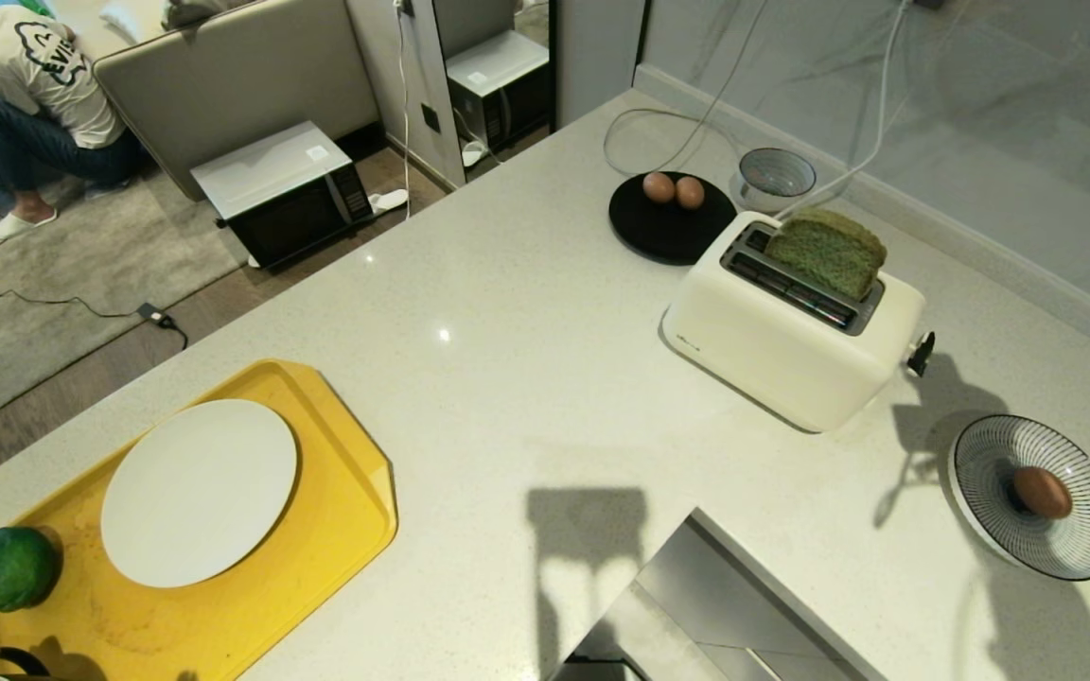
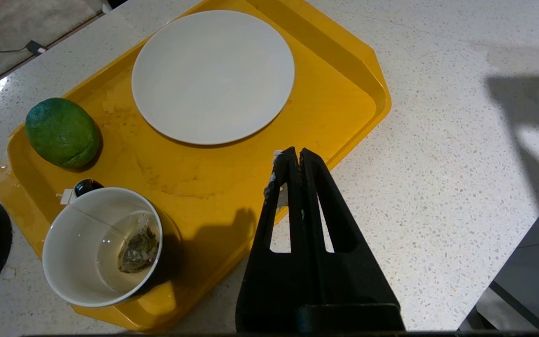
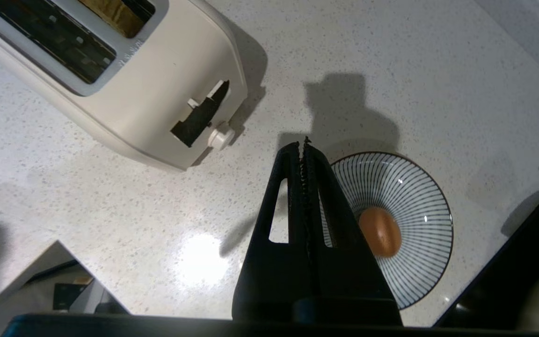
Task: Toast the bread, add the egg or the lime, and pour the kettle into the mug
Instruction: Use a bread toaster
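The pale green bread slice (image 1: 829, 252) is shown raised in the cream toaster (image 1: 786, 326); its lever (image 3: 206, 112) is judged the next target. The right gripper (image 3: 304, 146), pressed together and empty, hangs above the striped bowl (image 3: 419, 187) holding 1 brown egg (image 3: 380, 232). The left gripper (image 2: 294, 154), likewise closed, idles over the yellow tray (image 2: 344, 93).

Pale speckled stone worktop (image 1: 507, 312) under bright overhead light, with hard shadows. Grey-veined marble wall (image 1: 933, 104) from 12 to 3 o'clock. Wood floor (image 1: 81, 378) and grey rug (image 1: 34, 284) at 9 to 10 o'clock. Microwave (image 1: 285, 194) on the floor at 11 o'clock, beige sofa back (image 1: 233, 80) behind, seated person (image 1: 34, 85) beyond.
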{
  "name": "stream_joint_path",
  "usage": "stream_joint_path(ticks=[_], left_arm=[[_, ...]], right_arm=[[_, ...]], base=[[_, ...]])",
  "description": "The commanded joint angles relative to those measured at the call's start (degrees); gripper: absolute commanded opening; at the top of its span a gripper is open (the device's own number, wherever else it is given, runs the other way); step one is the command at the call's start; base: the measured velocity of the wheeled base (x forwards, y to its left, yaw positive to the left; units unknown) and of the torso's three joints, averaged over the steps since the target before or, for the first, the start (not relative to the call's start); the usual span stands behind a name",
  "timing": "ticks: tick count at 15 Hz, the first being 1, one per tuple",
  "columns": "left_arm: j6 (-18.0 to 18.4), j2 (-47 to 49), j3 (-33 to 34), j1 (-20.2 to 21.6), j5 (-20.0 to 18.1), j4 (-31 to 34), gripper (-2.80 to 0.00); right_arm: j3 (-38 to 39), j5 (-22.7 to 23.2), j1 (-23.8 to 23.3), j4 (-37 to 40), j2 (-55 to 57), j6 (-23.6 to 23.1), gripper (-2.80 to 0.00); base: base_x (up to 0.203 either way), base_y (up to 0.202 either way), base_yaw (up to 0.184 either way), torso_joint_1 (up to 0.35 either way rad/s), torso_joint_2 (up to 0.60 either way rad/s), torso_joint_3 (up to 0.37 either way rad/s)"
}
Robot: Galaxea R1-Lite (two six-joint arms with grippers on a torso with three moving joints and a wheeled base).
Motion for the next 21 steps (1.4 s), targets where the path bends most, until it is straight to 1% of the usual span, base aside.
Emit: stream_joint_path(ticks=[1, 3, 5, 6, 9, 11, 12, 18, 21], left_arm=[[-0.01, -0.06, 0.0, 0.01, 0.0, -0.06, -2.8], [-0.01, -0.06, 0.0, 0.01, 0.0, -0.05, -2.8], [-0.01, -0.06, 0.0, 0.01, 0.0, 0.03, -2.8], [-0.01, -0.06, 0.0, 0.01, 0.0, -0.06, -2.8], [-0.01, -0.06, 0.0, 0.01, 0.0, 0.01, -2.8], [-0.01, -0.06, 0.0, 0.01, 0.0, 0.02, -2.8], [-0.01, -0.06, 0.0, 0.01, 0.0, -0.06, -2.8], [-0.01, -0.06, 0.0, 0.01, 0.0, 0.03, -2.8], [-0.01, -0.06, 0.0, 0.01, 0.0, -0.03, -2.8]], right_arm=[[5.98, 1.53, -0.3, -10.6, 2.63, -0.85, -2.8], [6.64, 3.09, -0.33, -11.47, 4.24, -1.26, -2.8], [6.64, 3.63, -0.33, -11.61, 5.41, -1.64, -2.8], [6.64, 4.76, -0.26, -11.66, 5.78, -1.96, -2.8], [6.27, 11.39, 0.1, -12.16, 7.38, -2.51, -2.8], [6.74, 17.1, 0.11, -13.86, 8.26, -3.44, -2.8], [6.65, 18.5, 0.07, -14.16, 9.19, -3.69, -2.8], [4.96, 20.47, 0.11, -14.26, 14.44, -4.85, -2.8], [2.69, 20.87, 0.09, -14.26, 16.6, -4.77, -2.8]], base=[[0.0, 0.0, 0.0, 0.0, 0.0, 0.0], [0.0, 0.0, 0.0, 0.0, 0.0, 0.0], [0.0, 0.0, 0.0, 0.0, 0.0, 0.0], [0.0, 0.0, 0.0, 0.0, 0.0, 0.0], [0.0, 0.0, 0.0, 0.0, 0.0, 0.0], [0.0, 0.0, 0.0, 0.0, 0.0, 0.0], [0.0, 0.0, 0.0, 0.0, 0.0, 0.0], [0.0, 0.0, 0.0, 0.0, 0.0, 0.0], [0.0, 0.0, 0.0, 0.0, 0.0, 0.0]])
